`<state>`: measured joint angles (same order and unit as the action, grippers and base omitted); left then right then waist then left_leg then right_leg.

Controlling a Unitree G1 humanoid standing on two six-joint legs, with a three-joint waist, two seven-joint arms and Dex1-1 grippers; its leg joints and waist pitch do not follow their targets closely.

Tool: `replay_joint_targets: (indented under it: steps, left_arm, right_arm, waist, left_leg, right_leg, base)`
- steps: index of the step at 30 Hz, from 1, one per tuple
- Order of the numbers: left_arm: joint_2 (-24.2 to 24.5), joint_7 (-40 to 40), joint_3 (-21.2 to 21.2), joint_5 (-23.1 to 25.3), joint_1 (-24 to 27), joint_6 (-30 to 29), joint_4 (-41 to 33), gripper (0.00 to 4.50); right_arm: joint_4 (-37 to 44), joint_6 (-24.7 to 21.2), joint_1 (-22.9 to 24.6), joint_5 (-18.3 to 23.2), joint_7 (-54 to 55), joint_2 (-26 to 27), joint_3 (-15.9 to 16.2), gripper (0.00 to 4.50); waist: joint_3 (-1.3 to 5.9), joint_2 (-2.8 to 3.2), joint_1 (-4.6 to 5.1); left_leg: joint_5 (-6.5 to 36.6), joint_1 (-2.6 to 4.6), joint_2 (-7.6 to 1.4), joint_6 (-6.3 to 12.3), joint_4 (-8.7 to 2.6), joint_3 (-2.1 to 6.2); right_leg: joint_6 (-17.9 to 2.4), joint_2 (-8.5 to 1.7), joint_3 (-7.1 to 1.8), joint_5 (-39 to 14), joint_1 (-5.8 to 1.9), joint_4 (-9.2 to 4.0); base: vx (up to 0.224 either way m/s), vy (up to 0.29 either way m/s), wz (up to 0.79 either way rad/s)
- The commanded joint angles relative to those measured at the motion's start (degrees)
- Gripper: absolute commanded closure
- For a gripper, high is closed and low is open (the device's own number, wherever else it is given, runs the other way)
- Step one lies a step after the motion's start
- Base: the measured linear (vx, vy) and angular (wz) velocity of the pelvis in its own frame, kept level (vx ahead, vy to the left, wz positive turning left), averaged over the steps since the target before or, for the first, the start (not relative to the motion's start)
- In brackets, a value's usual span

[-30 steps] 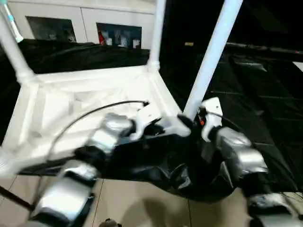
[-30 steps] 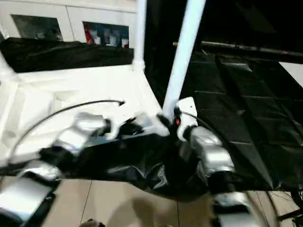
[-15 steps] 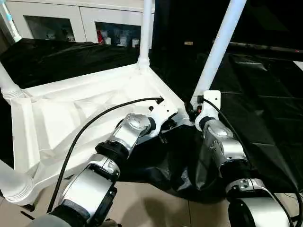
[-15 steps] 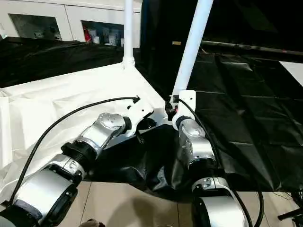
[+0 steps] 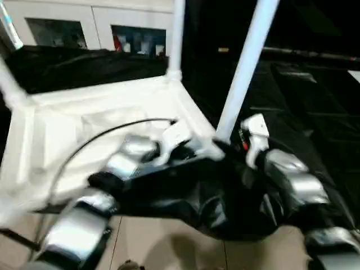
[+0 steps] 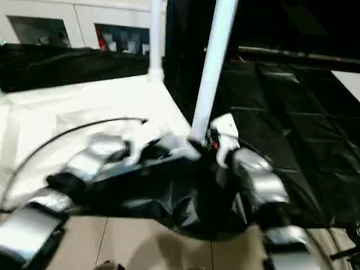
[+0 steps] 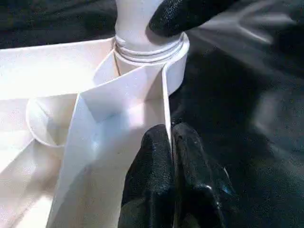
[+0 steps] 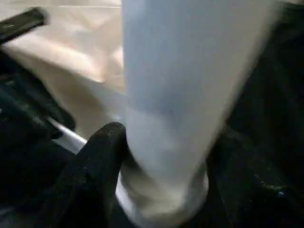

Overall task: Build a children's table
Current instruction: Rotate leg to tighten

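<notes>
The left gripper [image 7: 172, 156] is clenched on the thin side wall of the upturned white table top [image 5: 84, 129], just beside a corner socket. The right gripper [image 8: 166, 171] straddles the base of a white leg [image 5: 243, 67] standing in that socket, fingers on either side. The top lies on the black-draped bench [image 5: 315, 95].

- I see the white table top [image 5: 95, 121] lying upside down on black cloth, ribs facing up.
- The near leg [image 5: 243, 67] stands up in its corner socket [image 7: 156, 57].
- Another leg [image 5: 176, 36] stands at the far corner.
</notes>
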<state>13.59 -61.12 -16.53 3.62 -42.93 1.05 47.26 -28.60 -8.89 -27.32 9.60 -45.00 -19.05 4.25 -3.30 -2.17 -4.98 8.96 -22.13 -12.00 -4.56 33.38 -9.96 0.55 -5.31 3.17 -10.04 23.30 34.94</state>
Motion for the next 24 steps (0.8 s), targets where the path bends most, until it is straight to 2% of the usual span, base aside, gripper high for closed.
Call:
replay_joint_targets:
  steps: [1,5,7,8,11,16,21,24]
  left_arm:
    - [0.18,-5.69,-1.25,-2.32,0.64,-0.48,-4.80,4.50]
    - [1.77,-8.38,-1.45,-2.80,1.90,-0.65,-6.82,4.50]
    - [2.23,-9.42,-1.37,-3.14,2.58,-1.24,-8.11,4.50]
    - [2.23,-9.42,-1.37,-3.14,2.58,-1.24,-8.11,4.50]
    - [2.56,-10.05,-1.30,-3.19,3.11,-1.94,-9.26,4.50]
    - [2.79,-10.24,-1.40,-3.30,3.38,-2.68,-10.18,4.50]
    - [2.78,-9.81,-1.33,-2.99,3.64,-3.16,-10.67,4.50]
    - [2.17,-5.53,-0.86,-1.48,2.68,-3.42,-8.83,4.50]
  right_arm:
    - [2.65,-0.19,0.39,0.85,-4.44,-1.60,0.98,1.62]
    - [5.04,-1.32,1.21,2.65,-8.32,-3.20,1.01,1.62]
    - [5.61,-1.54,1.42,3.17,-9.82,-3.74,1.08,1.62]
    - [5.61,-1.54,1.42,3.17,-9.82,-3.74,1.08,1.89]
    - [5.44,-1.69,1.47,2.70,-11.67,-4.26,1.89,2.02]
    - [5.82,-1.92,1.90,2.32,-12.70,-4.67,2.80,2.54]
    - [5.74,-1.87,2.20,1.80,-13.02,-4.75,3.00,2.58]
    - [4.50,-1.76,2.17,1.25,-9.73,-3.65,2.12,2.59]
  waist:
    - [3.96,0.21,-0.02]
    - [3.88,0.31,-0.37]
    - [3.96,0.17,-0.37]
    - [3.99,0.21,-0.43]
    - [4.07,0.19,-0.44]
    - [4.13,0.10,-0.43]
    - [4.08,0.15,-0.49]
    - [4.08,0.19,-0.44]
  left_leg:
    - [15.93,1.49,-1.17,2.05,-3.95,-0.36]
    - [17.43,1.70,-1.34,1.22,-4.14,-0.30]
    - [16.76,1.36,-1.25,1.00,-4.19,-0.20]
    - [16.69,1.43,-1.28,0.92,-4.17,-0.18]
    - [15.05,1.29,-1.19,1.39,-3.99,-0.27]
    - [13.76,1.26,-1.15,1.70,-3.90,-0.30]
    - [14.28,1.25,-1.12,1.48,-3.93,-0.29]
    - [14.51,1.33,-1.15,1.20,-3.95,-0.26]
  right_leg:
    - [-14.15,-2.41,-1.90,-10.37,-2.71,-4.14]
    - [-13.66,-2.43,-1.99,-12.18,-2.51,-4.25]
    - [-13.34,-2.46,-1.92,-11.70,-2.68,-4.09]
    - [-13.37,-2.52,-1.91,-11.59,-2.70,-4.04]
    - [-13.60,-2.49,-1.93,-10.02,-2.73,-3.91]
    - [-13.85,-2.41,-1.89,-8.66,-2.81,-3.73]
    - [-13.53,-2.48,-1.89,-9.99,-2.80,-3.87]
    - [-13.30,-2.44,-1.90,-10.17,-2.72,-3.91]
  base:
    - [0.000,0.000,0.00]
    - [0.000,0.000,0.00]
    - [0.000,0.000,0.00]
    - [0.000,0.000,0.00]
    - [0.000,0.000,0.00]
    - [0.000,0.000,0.00]
    - [0.000,0.000,0.00]
    - [0.000,0.000,0.00]
